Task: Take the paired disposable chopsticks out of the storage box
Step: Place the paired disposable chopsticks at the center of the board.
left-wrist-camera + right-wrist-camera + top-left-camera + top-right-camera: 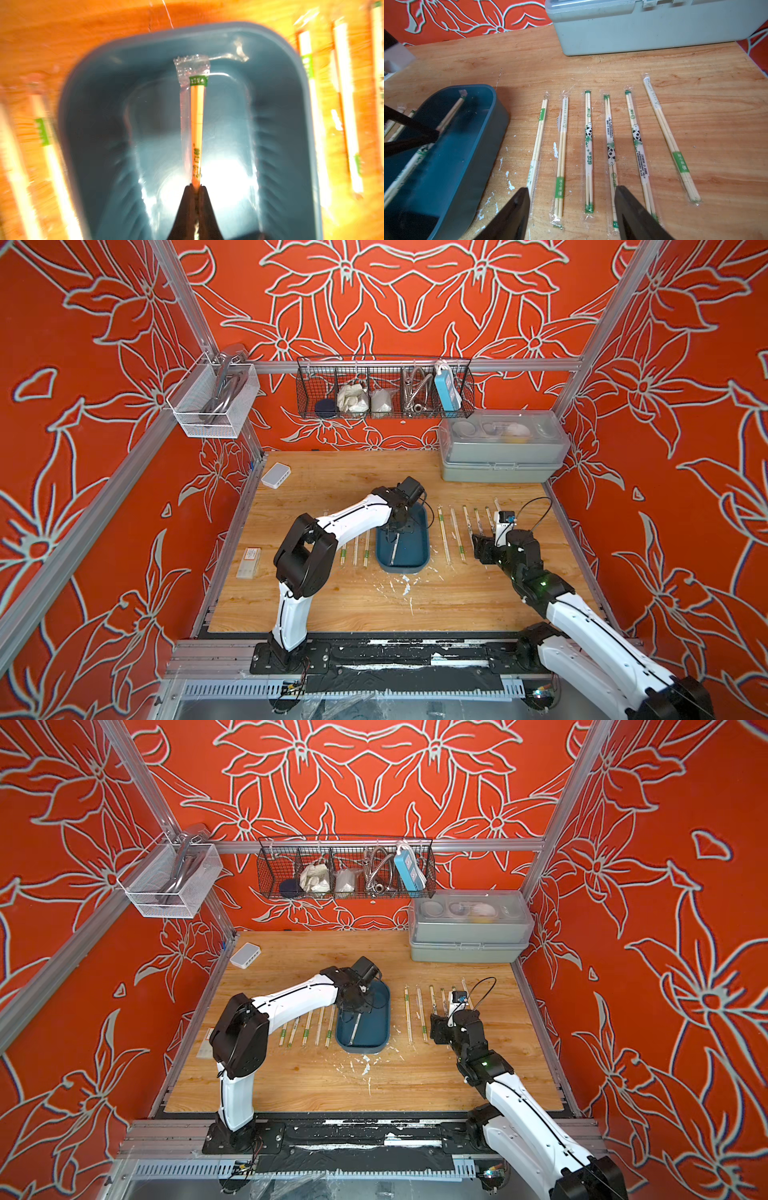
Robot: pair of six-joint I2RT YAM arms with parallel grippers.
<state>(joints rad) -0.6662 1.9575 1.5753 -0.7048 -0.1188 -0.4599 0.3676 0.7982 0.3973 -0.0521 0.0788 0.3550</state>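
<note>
The paired disposable chopsticks (588,149) are nearly all out. Six pairs lie in a row on the bench (353,605) at 3 o'clock of the storage box (403,569). About five more pairs (307,1029) lie at 9 o'clock of it, partly hidden under the left arm (291,998).

One last pair (197,133) is inside the box, and it is the only thing in there. The left jaws are pinched tight on that pair near its middle. It looks tilted, and I cannot tell whether its far end touches the floor of the box. The right jaws stand wide apart over the row at 3 o'clock and hold nothing.

By my reckoning, all you have left is to carry this one pair over the rim and set it down beside the others.

As for writing, the clear sleeves carry green bands with small Chinese characters, and three of them show a panda among bamboo. One sleeve has green characters that look like 筷筷乐. Others carry a warning triangle and fine black print too small to read.
</note>
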